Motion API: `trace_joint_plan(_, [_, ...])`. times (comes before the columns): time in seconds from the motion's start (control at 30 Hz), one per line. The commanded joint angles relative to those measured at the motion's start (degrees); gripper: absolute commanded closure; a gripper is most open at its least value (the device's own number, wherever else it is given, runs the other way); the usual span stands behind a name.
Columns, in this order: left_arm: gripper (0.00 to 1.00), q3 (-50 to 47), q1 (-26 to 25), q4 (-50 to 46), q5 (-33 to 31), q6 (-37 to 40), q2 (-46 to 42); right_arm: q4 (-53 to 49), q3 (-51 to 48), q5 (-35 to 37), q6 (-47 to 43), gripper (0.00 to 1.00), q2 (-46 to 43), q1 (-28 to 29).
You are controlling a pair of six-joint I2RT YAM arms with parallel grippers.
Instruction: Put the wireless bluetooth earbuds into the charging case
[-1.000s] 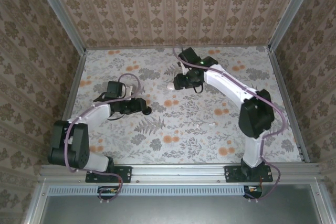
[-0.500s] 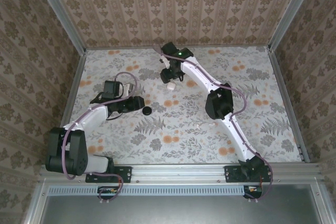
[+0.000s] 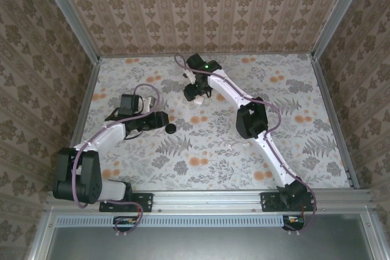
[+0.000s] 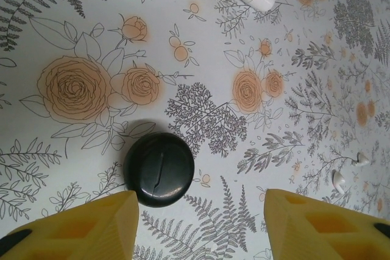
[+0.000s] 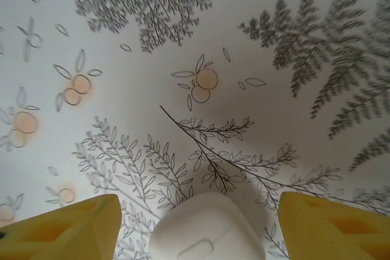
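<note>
Black case (image 4: 159, 168) by left hand (image 4: 200, 194), white case (image 5: 207, 229) between right hand (image 5: 199, 198) fingers; two earbuds (image 4: 338, 179); both hands parted, empty.

Black case (image 4: 159, 169), faintly glossy smooth plastic, white case (image 5: 207, 232), matt smooth plastic, table (image 4: 201, 47), matt floral-printed sheet.

high rear overview, wrist cameras close, downward

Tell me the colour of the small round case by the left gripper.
The small round case is glossy black, clearest in the left wrist view.
</note>
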Motion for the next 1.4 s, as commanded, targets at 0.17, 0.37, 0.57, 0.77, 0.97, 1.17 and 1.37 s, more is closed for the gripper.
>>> trace_joint_plan(0.17, [0.44, -1.1, 0.4, 0.6, 1.1, -0.4, -1.4, -2.5, 0.5, -0.7, -1.9, 0.32, 2.6, 1.3])
trace_joint_plan(0.37, [0.47, -1.8, 0.4, 0.9, 1.6, -0.6, -1.9, -4.9, -2.7, -0.2, -0.6, 0.42, 1.7, 2.7])
trace_joint_plan(0.57, [0.5, -2.1, 0.4, 0.5, 2.1, -0.7, -3.2, -7.0, -7.2, 2.2, 0.9, 0.44, 0.0, 5.0])
trace_joint_plan(0.77, [0.51, -3.5, 0.4, 0.1, 1.8, -1.2, -6.0, -9.2, -11.7, 5.8, 3.9, 0.49, -2.6, 6.2])
trace_joint_plan(0.97, [0.52, -4.6, 0.4, 0.7, 2.1, -2.2, -8.3, -9.4, -17.4, 7.4, 10.1, 0.6, -6.9, 6.4])
trace_joint_plan(1.17, [0.53, -5.9, 0.3, 2.7, 3.5, -2.7, -11.7, -1.3, -30.0, 3.4, 18.7, 0.64, -16.0, 6.2])
trace_joint_plan(1.37, [0.5, -9.0, -1.8, 11.7, 6.9, -4.3, -17.6, 15.4, -47.4, -4.9, 29.7, 0.68, -30.7, 4.9])
